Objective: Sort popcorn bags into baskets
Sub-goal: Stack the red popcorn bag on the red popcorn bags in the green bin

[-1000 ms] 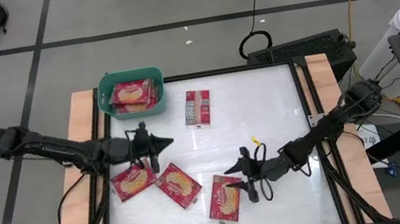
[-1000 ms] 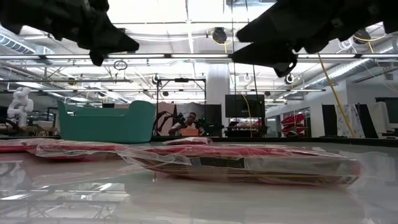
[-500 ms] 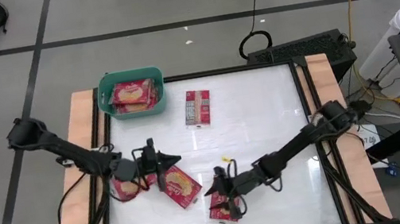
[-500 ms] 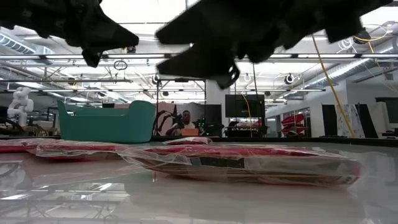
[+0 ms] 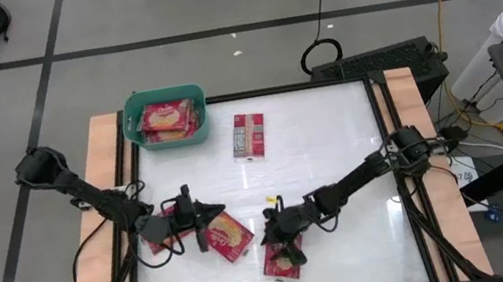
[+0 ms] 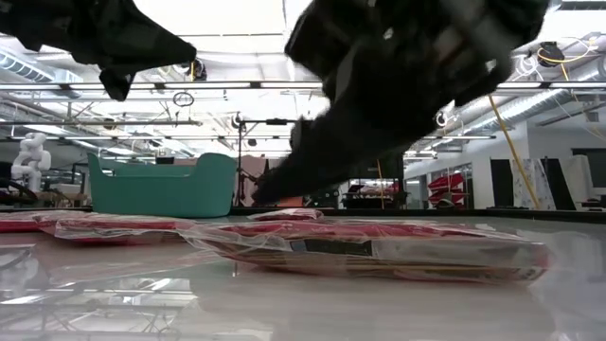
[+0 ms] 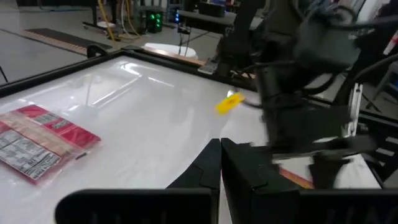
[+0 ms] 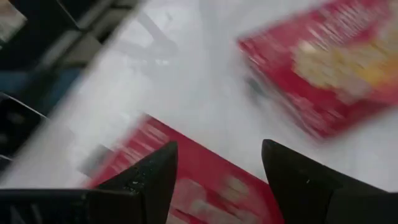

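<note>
Several red popcorn bags lie flat on the white table. One lies near the near edge, one beside it, and one partly under my left arm. A grey-white-face bag lies farther off. More bags fill the teal basket at the far left corner. My right gripper is open and hovers low over the near bag, its fingers astride it. My left gripper is shut and stays high above the middle bag.
Raised dark frame rails run along the table's sides. A small yellow tag hangs on the right arm. The basket stands behind the bags in the low view. Bare white surface lies toward the right and far side.
My right gripper has swung toward the table's left and near edge, tipped downward and dropped close to the near bag. My left gripper has shifted toward the near edge, over the middle bag. The bags have stayed where they were.
</note>
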